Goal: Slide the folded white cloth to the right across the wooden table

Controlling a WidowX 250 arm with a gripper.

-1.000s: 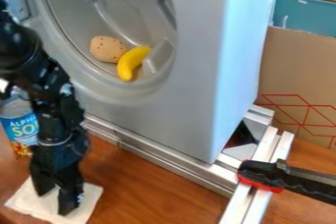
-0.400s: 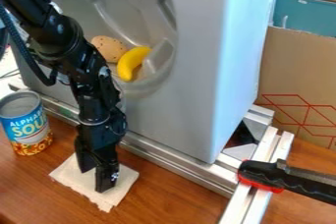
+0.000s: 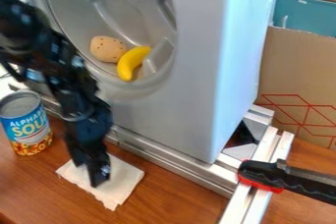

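Observation:
The black gripper (image 3: 88, 174) points down at the lower left, its fingers apart and their tips on or just over the upper left part of a white cloth (image 3: 119, 185). The cloth lies flat on the wooden surface, partly hidden behind the fingers. Left of the arm stands an upright soup can (image 3: 26, 125) with a blue label. Behind, in the round hollow of a grey machine (image 3: 190, 95), a yellow banana (image 3: 130, 63) rests beside a speckled tan object (image 3: 107, 49).
Metal rails (image 3: 154, 153) run along the machine's base and toward the front right. A black and red clamp handle (image 3: 269, 176) lies across them. A cardboard panel (image 3: 298, 78) stands at the right, with a teal bin (image 3: 305, 14) behind it.
Gripper and cloth first moved right and up in the view. Since then the cloth has shifted slightly further right, while the gripper has swung slightly back left. The can came fully into sight.

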